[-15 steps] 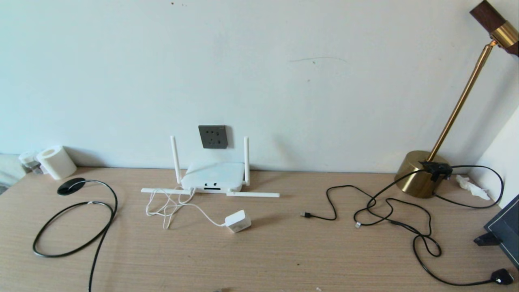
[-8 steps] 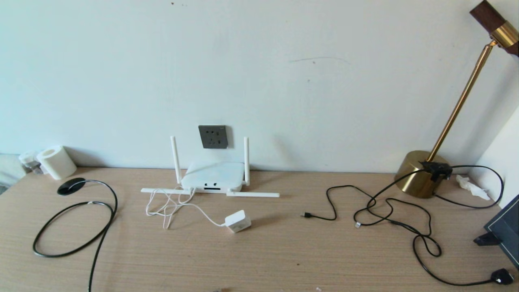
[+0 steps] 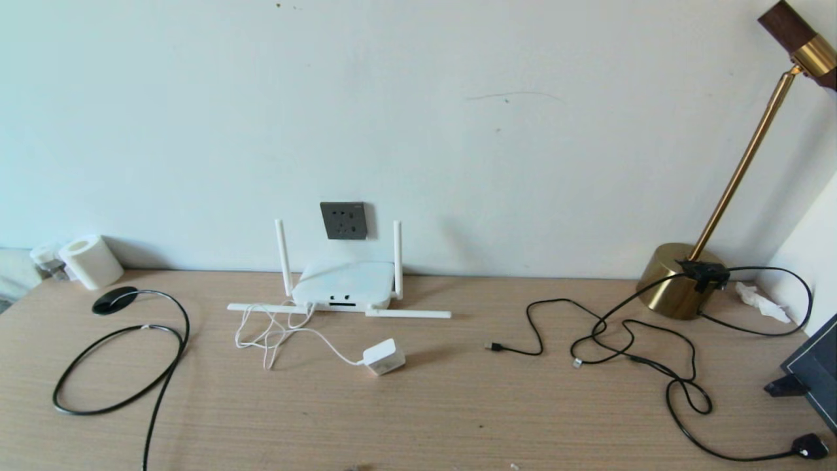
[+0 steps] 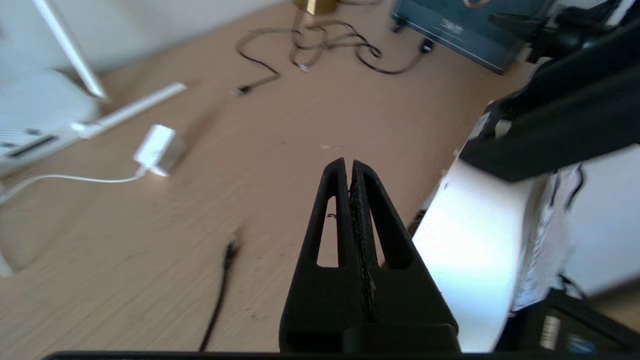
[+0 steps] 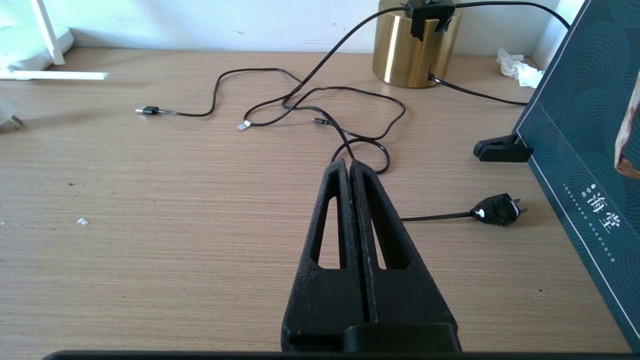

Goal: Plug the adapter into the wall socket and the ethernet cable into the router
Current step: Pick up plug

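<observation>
Head view shows nothing done: the adapter lies on the desk before the router, the socket is bare, the ethernet cable lies coiled far left, and both the left gripper and right gripper are closed, empty.

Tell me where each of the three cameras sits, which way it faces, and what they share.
Head view: high up, facing the wall socket, router and desk; no robot part shows.
Left wrist view: behind the shut left end effector, above the desk, facing the adapter; dark robot parts show alongside.
Right wrist view: behind the shut right end effector, low over the desk, facing the brass lamp base.
Shared: the adapter shows in head and left wrist views.
</observation>
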